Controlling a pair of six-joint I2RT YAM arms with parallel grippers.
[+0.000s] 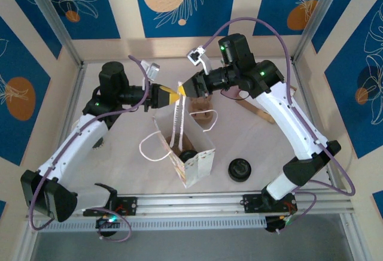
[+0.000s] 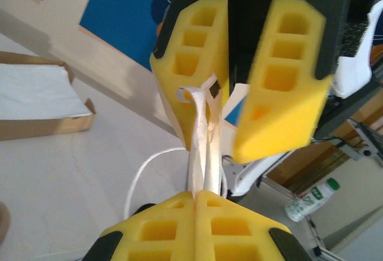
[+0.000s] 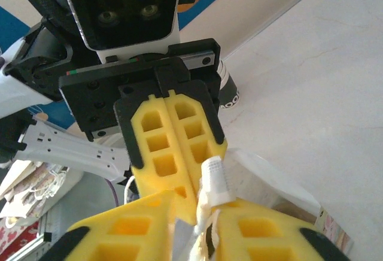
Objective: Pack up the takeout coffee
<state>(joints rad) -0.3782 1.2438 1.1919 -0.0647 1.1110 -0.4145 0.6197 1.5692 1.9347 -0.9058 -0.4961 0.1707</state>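
A white paper bag (image 1: pixel 197 160) stands open in the middle of the table. A black round lid (image 1: pixel 187 155) shows inside it; I take it for the takeout coffee, its cup hidden by the bag walls. My left gripper (image 1: pixel 172 96) (image 2: pixel 196 196) hangs above the bag, shut on a white strap that runs down into the bag. My right gripper (image 1: pixel 184 91) (image 3: pixel 197 213) meets it tip to tip, its jaws apart, with the strap (image 3: pixel 216 180) loose between them. A handle loop (image 1: pixel 146 147) hangs free at the bag's left.
A black round thing (image 1: pixel 239 169) sits on the table right of the bag. Cardboard pieces (image 1: pixel 263 114) lie at the back right. One is a tray (image 2: pixel 78 120) lined with white paper. A dark-banded cup (image 3: pixel 227 93) peeks from behind the left gripper's mount.
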